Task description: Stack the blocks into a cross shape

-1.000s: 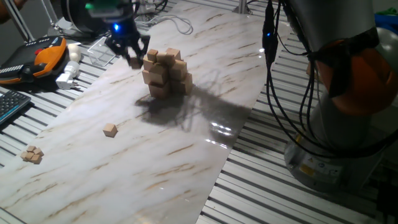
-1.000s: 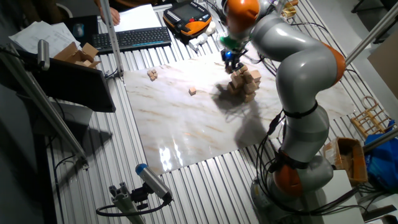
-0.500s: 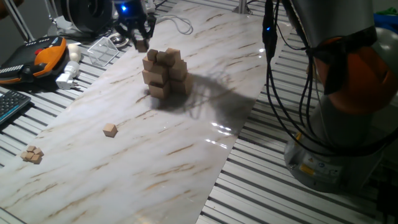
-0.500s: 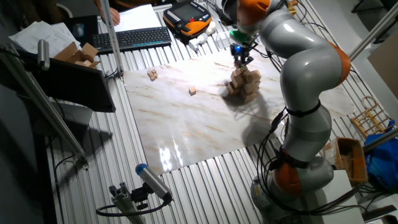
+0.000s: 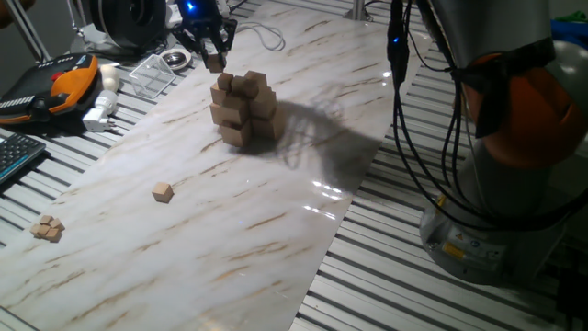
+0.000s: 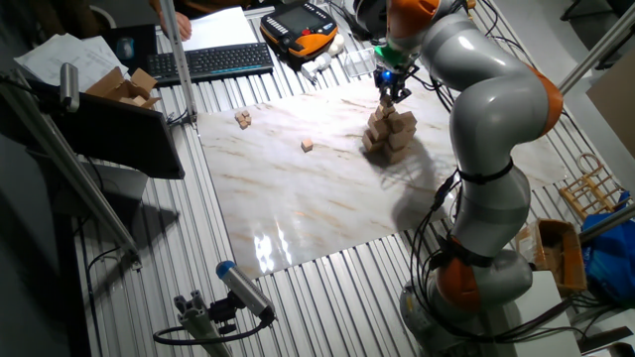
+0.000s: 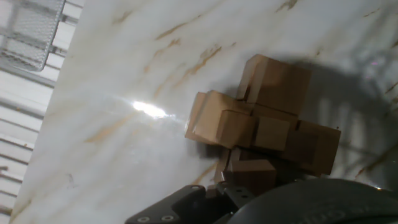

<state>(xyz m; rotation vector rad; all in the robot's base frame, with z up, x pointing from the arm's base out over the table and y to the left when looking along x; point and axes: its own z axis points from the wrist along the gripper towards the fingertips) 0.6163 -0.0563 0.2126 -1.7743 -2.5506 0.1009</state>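
The cross shape (image 5: 243, 108) is a cluster of light-tan wooden cubes on the marble board (image 5: 276, 230). It also shows in the other fixed view (image 6: 390, 131) and from above in the hand view (image 7: 264, 121). My gripper (image 5: 212, 55) hangs just above and behind the cluster's top left, shut on a small block (image 5: 215, 63). In the other fixed view the gripper (image 6: 393, 89) is right over the cluster. One loose block (image 5: 163, 191) lies on the board to the front left. A small heap of blocks (image 5: 46, 227) lies at the board's left end.
An orange teach pendant (image 5: 66, 81), a keyboard (image 5: 16, 154) and white parts (image 5: 101, 110) lie on the slatted table to the left. A wire basket (image 7: 31, 28) lies beyond the board. The robot's base (image 5: 514, 156) and cables (image 5: 413, 138) stand at the right.
My gripper has risen from beside the cluster's left side and moved back, and now hangs above its top with the small block still in it.
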